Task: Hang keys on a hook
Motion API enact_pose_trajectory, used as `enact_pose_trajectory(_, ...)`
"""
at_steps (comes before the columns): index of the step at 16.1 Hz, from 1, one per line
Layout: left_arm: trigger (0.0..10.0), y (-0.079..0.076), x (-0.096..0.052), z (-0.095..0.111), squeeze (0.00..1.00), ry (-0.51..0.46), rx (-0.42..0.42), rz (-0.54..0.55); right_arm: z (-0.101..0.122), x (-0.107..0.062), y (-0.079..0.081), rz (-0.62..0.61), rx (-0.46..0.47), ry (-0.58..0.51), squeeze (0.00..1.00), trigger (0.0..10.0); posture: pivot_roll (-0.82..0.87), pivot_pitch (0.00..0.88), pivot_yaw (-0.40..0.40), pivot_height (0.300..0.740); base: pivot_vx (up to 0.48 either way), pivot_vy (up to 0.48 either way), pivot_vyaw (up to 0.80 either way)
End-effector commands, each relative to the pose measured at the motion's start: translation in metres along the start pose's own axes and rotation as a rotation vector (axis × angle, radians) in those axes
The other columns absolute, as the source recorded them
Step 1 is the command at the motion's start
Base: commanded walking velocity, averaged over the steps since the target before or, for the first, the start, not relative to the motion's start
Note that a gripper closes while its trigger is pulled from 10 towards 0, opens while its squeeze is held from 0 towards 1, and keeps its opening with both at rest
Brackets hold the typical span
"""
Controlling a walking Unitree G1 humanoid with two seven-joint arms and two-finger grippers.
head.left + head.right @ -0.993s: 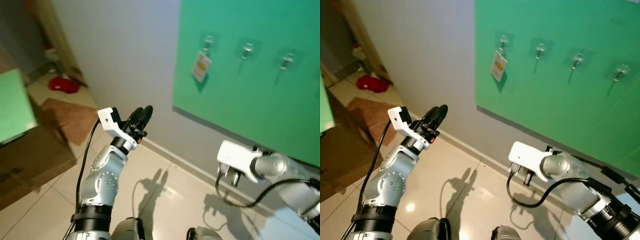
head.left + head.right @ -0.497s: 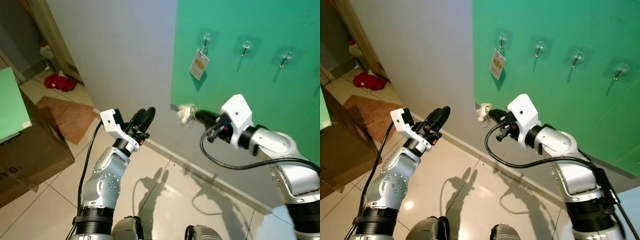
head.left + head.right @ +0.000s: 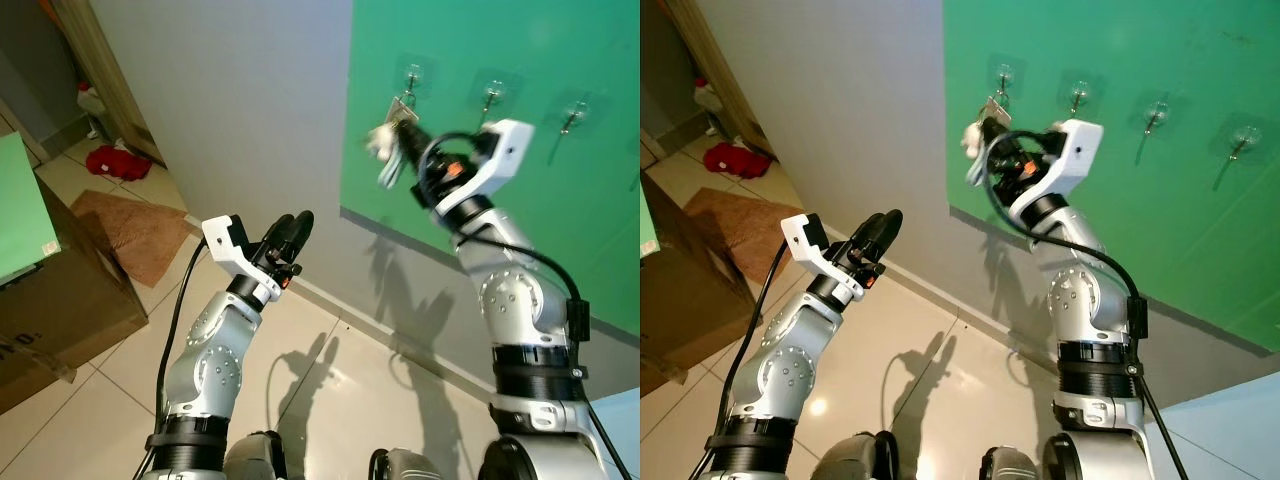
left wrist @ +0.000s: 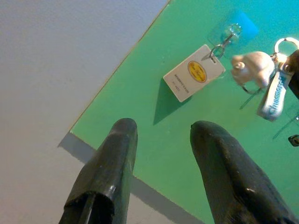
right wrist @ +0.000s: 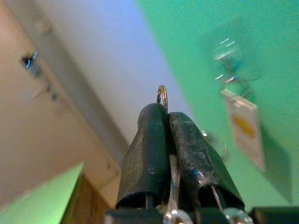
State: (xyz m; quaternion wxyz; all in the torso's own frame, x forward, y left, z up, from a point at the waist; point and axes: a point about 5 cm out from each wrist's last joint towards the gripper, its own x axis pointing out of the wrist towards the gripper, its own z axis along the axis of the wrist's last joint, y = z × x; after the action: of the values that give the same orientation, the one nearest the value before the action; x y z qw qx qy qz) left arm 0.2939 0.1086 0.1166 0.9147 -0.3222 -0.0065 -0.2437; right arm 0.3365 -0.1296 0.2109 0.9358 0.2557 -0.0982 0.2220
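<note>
A bunch of keys (image 3: pixel 383 142) with a white plush charm and a pale strap hangs from my right gripper (image 3: pixel 404 124), which is shut on its metal ring (image 5: pixel 162 94). That gripper is raised in front of the green board (image 3: pixel 520 190), just below and left of the leftmost hook (image 3: pixel 412 74). A white tag with a yellow oval (image 4: pixel 194 72) hangs on that hook. Three more hooks (image 3: pixel 492 95) (image 3: pixel 573 110) follow to the right, all bare. My left gripper (image 3: pixel 291 233) is open, held lower by the grey wall, pointing at the board.
The grey wall (image 3: pixel 240 110) meets a glossy tiled floor (image 3: pixel 330 390). At the left stand a cardboard box (image 3: pixel 55 300) with a green top, a brown mat (image 3: pixel 140 235), a red thing (image 3: pixel 118 162) and a wooden door frame (image 3: pixel 100 60).
My right arm swung up from low by the floor to the green board, carrying the keys up near the leftmost hook. The left arm stayed put.
</note>
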Motion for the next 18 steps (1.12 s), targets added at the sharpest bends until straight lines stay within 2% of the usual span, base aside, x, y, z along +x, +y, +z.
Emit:
enact_pose_trajectory(1,10.0,0.000,-0.003,0.002,0.00,-0.001,0.008,0.008,0.006,0.003,-0.006,-0.043,0.045,-0.056,0.00,10.0,0.03,0.155,0.014,0.740,0.000,0.000,0.00)
enact_pose_trajectory(3,10.0,0.000,-0.004,0.002,0.00,0.000,0.010,0.012,0.009,0.004,-0.013,-0.097,0.078,-0.092,0.00,10.0,0.04,0.160,0.017,0.740,0.000,0.000,0.00)
enact_pose_trajectory(5,10.0,0.000,-0.004,0.003,0.00,0.000,0.011,0.011,0.013,0.001,-0.028,-0.183,0.117,-0.142,0.00,10.0,0.04,0.162,0.021,0.740,0.000,0.000,0.00)
enact_pose_trajectory(10,10.0,-0.002,-0.004,0.005,0.00,0.002,0.013,0.005,0.024,0.000,-0.044,-0.267,0.128,-0.212,0.00,10.0,0.04,0.163,0.031,0.740,0.000,0.000,0.00)
enact_pose_trajectory(13,10.0,-0.003,-0.004,0.005,0.00,0.003,0.014,0.002,0.023,0.000,-0.048,-0.279,0.127,-0.207,0.00,10.0,0.05,0.162,0.030,0.740,0.000,0.000,0.00)
enact_pose_trajectory(16,10.0,-0.004,-0.004,0.006,0.00,0.006,0.016,-0.009,0.014,0.001,-0.057,-0.367,0.131,-0.158,0.00,10.0,0.05,0.162,0.030,0.740,0.000,0.000,0.00)
enact_pose_trajectory(18,10.0,-0.005,-0.004,0.006,0.00,0.006,0.016,-0.012,0.012,0.001,-0.058,-0.383,0.129,-0.149,0.00,10.0,0.05,0.162,0.030,0.740,0.000,0.000,0.00)
